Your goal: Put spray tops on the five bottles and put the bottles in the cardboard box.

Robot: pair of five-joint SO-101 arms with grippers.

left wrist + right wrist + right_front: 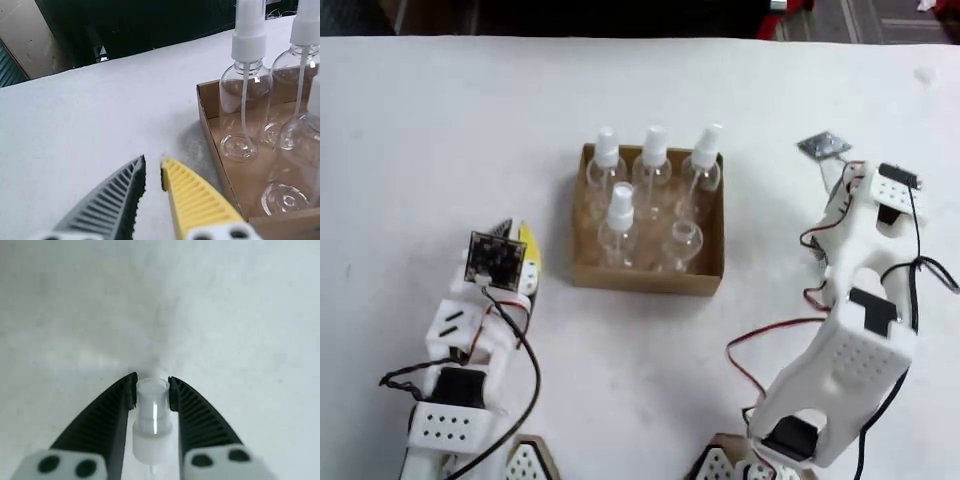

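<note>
Here, white table (420, 120) around the cardboard box (645, 281), dark room (150, 25) beyond.

one cardboard box (645, 278); five bottles (651, 172) in it; four spray tops (621, 203) fitted on them. one bottle (681, 238) bare; one loose spray top (152, 422); two arms (845, 360).
</note>
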